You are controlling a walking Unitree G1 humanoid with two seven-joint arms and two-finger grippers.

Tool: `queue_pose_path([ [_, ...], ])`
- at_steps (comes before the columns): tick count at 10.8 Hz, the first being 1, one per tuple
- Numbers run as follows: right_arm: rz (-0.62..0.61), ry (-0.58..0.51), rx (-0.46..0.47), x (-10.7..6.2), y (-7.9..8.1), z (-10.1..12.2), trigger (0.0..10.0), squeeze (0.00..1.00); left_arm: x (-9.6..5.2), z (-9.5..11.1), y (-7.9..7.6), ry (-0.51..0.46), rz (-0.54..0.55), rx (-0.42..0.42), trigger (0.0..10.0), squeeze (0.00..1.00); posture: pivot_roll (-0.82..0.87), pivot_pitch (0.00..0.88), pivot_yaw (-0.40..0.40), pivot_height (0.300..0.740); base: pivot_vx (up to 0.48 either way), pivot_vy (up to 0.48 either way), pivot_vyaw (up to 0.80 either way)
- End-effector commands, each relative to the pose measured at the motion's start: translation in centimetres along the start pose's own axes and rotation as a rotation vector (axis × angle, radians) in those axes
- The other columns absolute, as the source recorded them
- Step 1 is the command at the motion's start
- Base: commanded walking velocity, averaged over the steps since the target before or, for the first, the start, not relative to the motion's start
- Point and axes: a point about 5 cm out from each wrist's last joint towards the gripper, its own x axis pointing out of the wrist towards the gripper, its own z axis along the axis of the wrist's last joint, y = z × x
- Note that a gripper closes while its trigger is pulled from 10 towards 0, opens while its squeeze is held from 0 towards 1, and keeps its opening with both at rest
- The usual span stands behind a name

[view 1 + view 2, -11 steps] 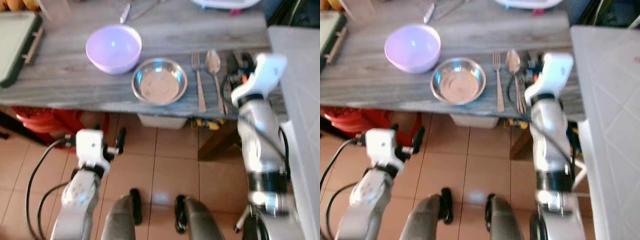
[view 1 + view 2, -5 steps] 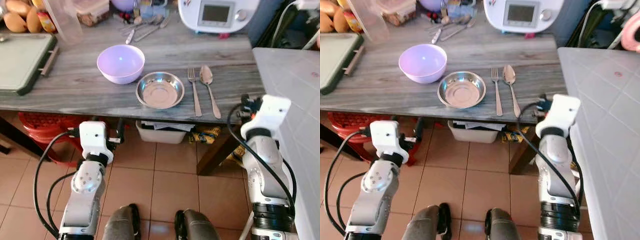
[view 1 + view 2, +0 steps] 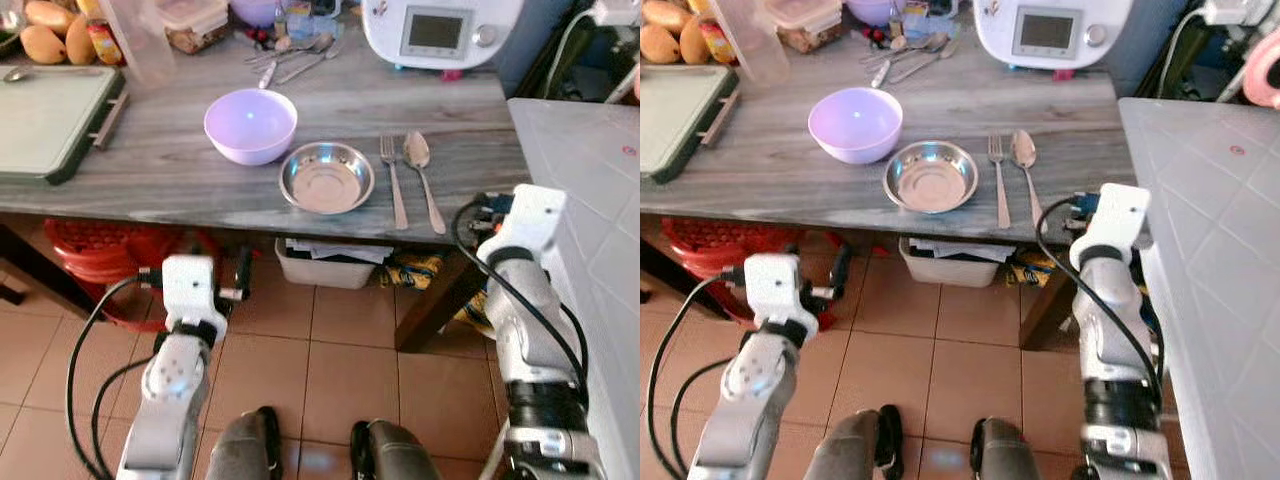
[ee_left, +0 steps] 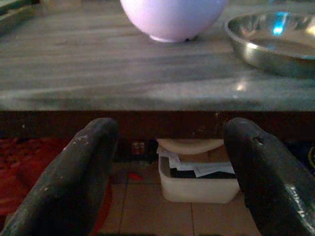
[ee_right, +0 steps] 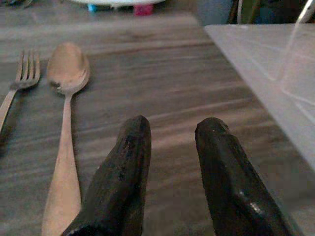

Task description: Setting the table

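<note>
On the grey wooden table (image 3: 180, 170) a lavender bowl (image 3: 250, 122) stands behind and left of a shallow steel dish (image 3: 326, 178). A fork (image 3: 393, 180) and a spoon (image 3: 421, 175) lie side by side right of the dish. My right gripper (image 3: 480, 206) sits at the table's front right edge, just right of the spoon's handle. In the right wrist view its fingers (image 5: 123, 172) stand a little apart with nothing between them, and the spoon (image 5: 66, 73) lies alongside. My left gripper (image 4: 167, 167) is open and empty below the table's front edge, facing the bowl (image 4: 172, 17).
A green board (image 3: 50, 120) lies at the table's left end. Loose cutlery (image 3: 290, 55), a clear tub (image 3: 140, 40) and a white appliance (image 3: 440, 30) line the back. A white tiled counter (image 3: 590, 150) stands at the right. Under the table are a red basket (image 3: 100, 250) and a white bin (image 3: 330, 265).
The camera has pulled back and lifted. My right gripper has drawn back from over the table beside the spoon to the table's front edge. The left arm hangs slightly higher.
</note>
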Motion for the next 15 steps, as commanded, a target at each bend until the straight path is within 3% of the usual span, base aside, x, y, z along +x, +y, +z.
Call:
queue_pose_path([
  [1, 0.004, 0.029, -0.007, 0.3, -0.2, -0.2, 10.0, 0.0, -0.3, 0.3, 0.2, -0.003, -0.003, 0.01, 10.0, 0.0, 0.02, 0.18, 0.013, 0.74, 0.0, 0.0, 0.0],
  [4, 0.085, 0.13, -0.02, 0.4, 1.2, -1.8, 10.0, 0.0, -0.8, 0.5, 0.3, -0.005, 0.0, 0.005, 10.0, 0.0, 0.03, 0.197, -0.002, 0.74, 0.0, 0.0, 0.0],
  [7, 0.141, 0.158, -0.001, 0.5, 2.2, -2.0, 10.0, 0.0, -0.6, 0.6, 0.4, -0.007, 0.003, 0.006, 10.0, 0.0, 0.04, 0.188, -0.005, 0.74, 0.0, 0.0, 0.0],
  [12, 0.179, 0.159, 0.018, 0.2, 2.7, -2.0, 10.0, 0.0, -0.5, 0.7, 0.4, -0.006, 0.002, 0.007, 10.0, 0.0, 0.03, 0.189, -0.002, 0.74, 0.0, 0.0, 0.0],
  [15, 0.248, 0.122, 0.007, 0.2, 3.9, -1.4, 10.0, 0.0, -0.5, 0.7, 0.3, -0.006, -0.006, 0.006, 10.0, 0.0, 0.04, 0.191, 0.003, 0.74, 0.0, 0.0, 0.0],
])
